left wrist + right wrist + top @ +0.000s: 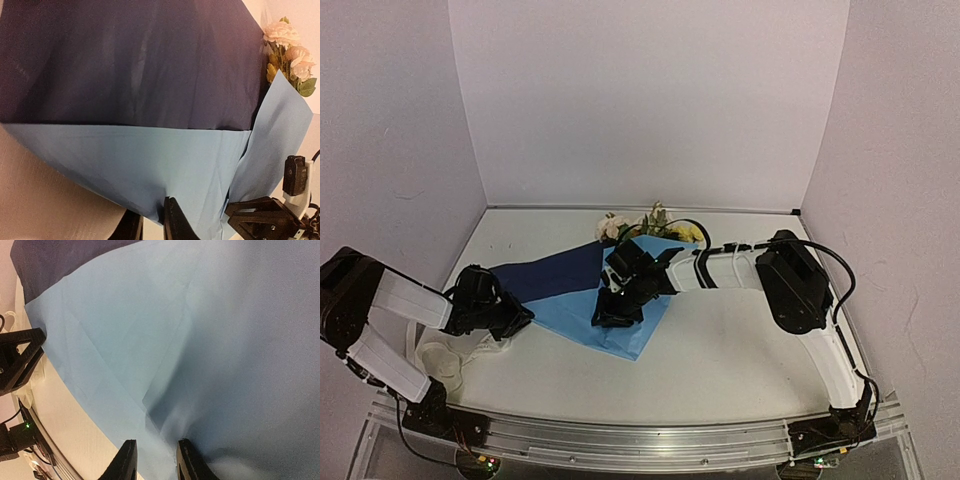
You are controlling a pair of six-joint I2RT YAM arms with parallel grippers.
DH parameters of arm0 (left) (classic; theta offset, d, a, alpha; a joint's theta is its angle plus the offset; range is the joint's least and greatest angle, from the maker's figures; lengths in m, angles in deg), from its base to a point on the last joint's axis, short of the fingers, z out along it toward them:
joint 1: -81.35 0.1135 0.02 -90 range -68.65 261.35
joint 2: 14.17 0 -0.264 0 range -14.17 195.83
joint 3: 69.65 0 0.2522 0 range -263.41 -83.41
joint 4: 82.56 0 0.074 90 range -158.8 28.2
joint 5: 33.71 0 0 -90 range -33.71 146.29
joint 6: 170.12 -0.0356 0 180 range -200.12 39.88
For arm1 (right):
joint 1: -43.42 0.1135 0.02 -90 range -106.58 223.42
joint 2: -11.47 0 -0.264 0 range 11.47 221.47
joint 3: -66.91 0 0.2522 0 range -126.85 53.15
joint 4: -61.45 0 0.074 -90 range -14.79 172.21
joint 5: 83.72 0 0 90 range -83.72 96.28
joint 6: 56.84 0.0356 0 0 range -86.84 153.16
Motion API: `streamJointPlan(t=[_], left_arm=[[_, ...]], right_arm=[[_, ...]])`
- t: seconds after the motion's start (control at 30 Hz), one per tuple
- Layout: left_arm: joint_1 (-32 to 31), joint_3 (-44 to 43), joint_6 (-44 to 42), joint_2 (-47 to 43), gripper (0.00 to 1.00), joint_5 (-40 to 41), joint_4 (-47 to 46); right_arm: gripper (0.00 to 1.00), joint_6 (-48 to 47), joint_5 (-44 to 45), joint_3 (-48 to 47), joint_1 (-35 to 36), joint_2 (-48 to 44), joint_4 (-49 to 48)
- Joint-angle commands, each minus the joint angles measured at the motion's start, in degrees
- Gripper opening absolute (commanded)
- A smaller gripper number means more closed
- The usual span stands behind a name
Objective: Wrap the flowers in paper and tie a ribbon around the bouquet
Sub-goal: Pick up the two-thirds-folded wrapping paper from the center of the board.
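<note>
Wrapping is barely begun: the flowers [655, 222] lie at the far corner of the paper [620, 328], one side lifted but no cone formed, the right gripper [156, 460] pressing it with jaws apart, the left gripper [154, 222] narrow-jawed at its edge, perhaps pinching it, and tying untouched.

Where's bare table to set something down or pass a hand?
Biggest free patch: near-right table, between the near corner of the paper and the right arm. Smaller: far-left corner, between the back wall and the paper's dark flap. Crowded: mid-table around the paper, left arm at its left edge; flowers at the far edge.
</note>
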Motion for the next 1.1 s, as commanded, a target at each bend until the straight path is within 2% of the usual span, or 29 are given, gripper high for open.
streamJointPlan(t=[0.0,0.1,0.23,0.37,0.57,0.87,1.07], left_arm=[[0.27,-1.63,-2.4,-0.19,0.09,1.58,-1.3],[0.17,-2.44,-5.29,-3.97,0.01,2.01,1.04],[-0.76,-4.43,-10.79,-12.01,0.0,0.81,5.12],[-4.9,-7.79,-16.69,-17.38,0.0,-2.64,7.4],[-12.33,-12.85,-21.23,-13.49,0.0,-5.64,8.7],[-13.16,-16.63,-19.99,-10.59,0.0,-8.03,6.79],[-14.37,-18.33,-18.9,-7.89,0.0,-9.67,5.3]], right_arm=[[0.29,-0.87,1.02,-0.3,0.03,1.42,2.72],[0.29,-0.91,1.11,-0.3,0.0,1.32,2.78],[0.29,-1.14,1.67,-0.41,0.18,1.41,3.57],[0.28,-1.51,2.81,-0.96,0.71,1.58,5.02],[0.26,-1.56,3.63,-1.48,1.22,2.03,6.1],[0.26,-4.21,8.28,-4.15,2.79,2.64,11.58],[0.26,-3.97,8.9,-4.78,3.17,3.2,11.65]])
